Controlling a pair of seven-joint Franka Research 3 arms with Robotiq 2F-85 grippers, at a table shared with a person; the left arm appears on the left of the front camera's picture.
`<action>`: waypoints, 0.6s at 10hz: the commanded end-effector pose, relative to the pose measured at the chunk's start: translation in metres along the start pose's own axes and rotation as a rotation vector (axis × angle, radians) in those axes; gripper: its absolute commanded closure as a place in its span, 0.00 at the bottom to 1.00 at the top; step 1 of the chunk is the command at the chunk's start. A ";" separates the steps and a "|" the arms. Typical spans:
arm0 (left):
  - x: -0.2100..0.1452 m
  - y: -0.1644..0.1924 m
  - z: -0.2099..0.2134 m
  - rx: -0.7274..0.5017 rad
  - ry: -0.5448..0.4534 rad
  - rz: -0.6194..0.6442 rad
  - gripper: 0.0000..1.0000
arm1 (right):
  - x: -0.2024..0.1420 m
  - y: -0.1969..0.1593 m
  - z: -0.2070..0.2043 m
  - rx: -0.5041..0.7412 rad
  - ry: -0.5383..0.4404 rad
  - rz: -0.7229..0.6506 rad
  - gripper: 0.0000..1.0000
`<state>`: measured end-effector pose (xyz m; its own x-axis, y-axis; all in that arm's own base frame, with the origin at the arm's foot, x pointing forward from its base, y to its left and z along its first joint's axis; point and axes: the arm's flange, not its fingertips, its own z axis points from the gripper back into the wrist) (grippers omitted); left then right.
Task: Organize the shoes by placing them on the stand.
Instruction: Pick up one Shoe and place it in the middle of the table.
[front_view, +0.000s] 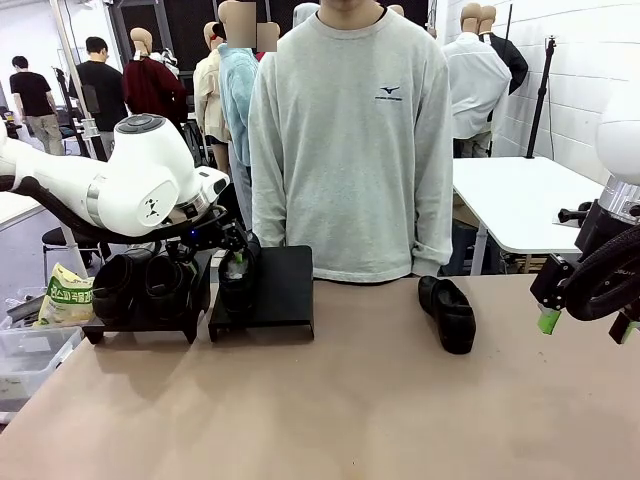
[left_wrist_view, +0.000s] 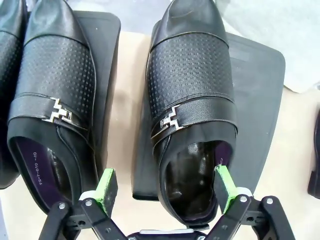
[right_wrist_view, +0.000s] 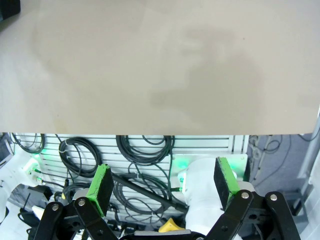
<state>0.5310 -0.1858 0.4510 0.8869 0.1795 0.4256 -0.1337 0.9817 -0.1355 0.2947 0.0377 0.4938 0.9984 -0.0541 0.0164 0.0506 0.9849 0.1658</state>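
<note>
Black shoe (left_wrist_view: 192, 100) sits on the stand (left_wrist_view: 260, 100), your left pincer (left_wrist_view: 167, 187) spread around its heel. Right pincer (right_wrist_view: 162, 182) gapes, holding nothing. One shoe (front_view: 447, 312) lies on the desk (front_view: 350, 410).

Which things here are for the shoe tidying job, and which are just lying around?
For the job:
- shoe under the left claw
- shoes on the left stand
- loose shoe on the table
- right stand

Just lying around:
- snack bag
- clear plastic bin
- white table behind
</note>
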 end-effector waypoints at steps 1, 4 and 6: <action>0.000 0.000 0.000 0.000 0.000 0.000 0.00 | -0.001 -0.001 -0.001 0.004 0.006 0.012 0.00; -0.034 -0.008 0.071 -0.051 -0.163 -0.019 0.00 | -0.001 -0.001 -0.001 0.004 0.006 0.012 0.00; -0.070 -0.016 0.113 -0.148 0.012 -0.034 0.00 | -0.001 -0.001 -0.001 0.004 0.006 0.012 0.00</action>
<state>0.4503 -0.2100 0.5185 0.8453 0.1610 0.5094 -0.0600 0.9761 -0.2090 0.2946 0.0377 0.4937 0.9984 -0.0540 0.0159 0.0506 0.9849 0.1657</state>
